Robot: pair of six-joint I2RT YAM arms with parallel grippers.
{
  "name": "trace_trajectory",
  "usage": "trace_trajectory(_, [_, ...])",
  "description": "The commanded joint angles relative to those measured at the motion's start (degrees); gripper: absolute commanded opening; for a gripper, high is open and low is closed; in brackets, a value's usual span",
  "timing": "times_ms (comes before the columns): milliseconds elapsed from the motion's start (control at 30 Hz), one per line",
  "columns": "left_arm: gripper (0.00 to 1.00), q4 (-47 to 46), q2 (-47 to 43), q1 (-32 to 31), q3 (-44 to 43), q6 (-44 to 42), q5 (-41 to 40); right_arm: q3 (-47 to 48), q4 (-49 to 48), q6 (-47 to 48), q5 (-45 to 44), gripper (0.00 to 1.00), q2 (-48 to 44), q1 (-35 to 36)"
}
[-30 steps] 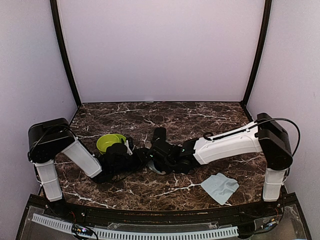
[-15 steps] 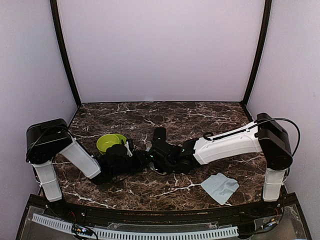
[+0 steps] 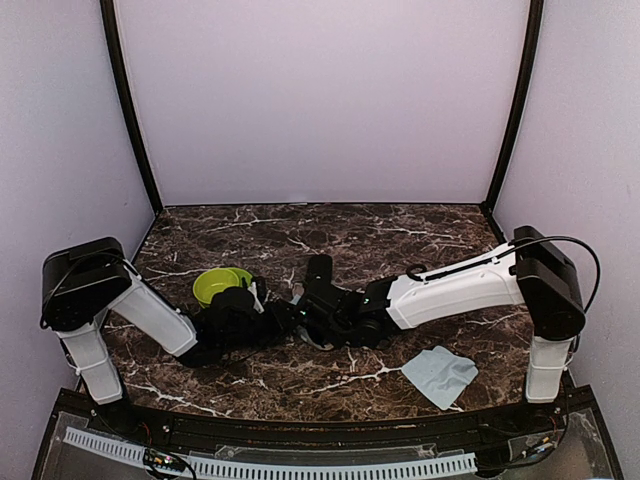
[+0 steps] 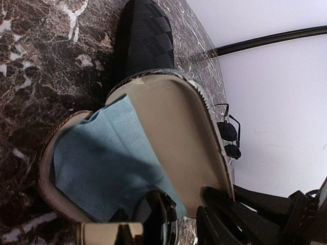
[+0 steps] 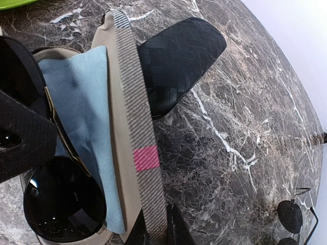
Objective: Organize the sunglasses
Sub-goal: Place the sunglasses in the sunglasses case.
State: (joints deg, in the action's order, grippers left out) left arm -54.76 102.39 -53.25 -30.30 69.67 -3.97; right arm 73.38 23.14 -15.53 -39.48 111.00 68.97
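Observation:
An open striped case [image 5: 130, 87] with beige lining [image 4: 173, 127] lies mid-table, a light blue cloth [image 4: 97, 158] spread inside. One pair of sunglasses [image 5: 64, 206] rests on that cloth, its dark lens [image 4: 150, 217] close under my left wrist camera. My left gripper [image 3: 275, 318] is open over them, one black finger [image 5: 20, 138] across the frame. My right gripper [image 5: 159, 229] is shut on the case's striped lid edge. A second pair of sunglasses [image 5: 288, 214] lies on the marble to the right of the cases.
A closed black woven case [image 5: 179, 56] lies just beyond the open one [image 3: 318, 270]. A green bowl [image 3: 222, 285] sits left of the grippers. Another light blue cloth [image 3: 438, 373] lies at the front right.
My left gripper's jaws have widened around the sunglasses in the case, and the left arm's elbow has drifted left. The right arm holds still on the lid.

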Motion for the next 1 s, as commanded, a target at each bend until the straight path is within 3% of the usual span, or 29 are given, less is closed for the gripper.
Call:
trace_trajectory(0, [0.48, 5.5, -2.4, -0.2, -1.5, -1.9, -0.8, 1.9, -1.8, -1.1, -1.8, 0.0, -0.2, 0.5])
trace_trajectory(400, [0.58, 15.9, -6.5, -0.2, -2.7, -1.1, -2.0, 1.3, -2.5, -1.0, -1.7, 0.0, -0.3, 0.5])
trace_trajectory(967, [0.6, 20.9, -10.5, 0.3, -0.6, -0.2, -4.5, 1.5, -2.5, -1.0, -1.8, 0.0, -0.4, 0.6])
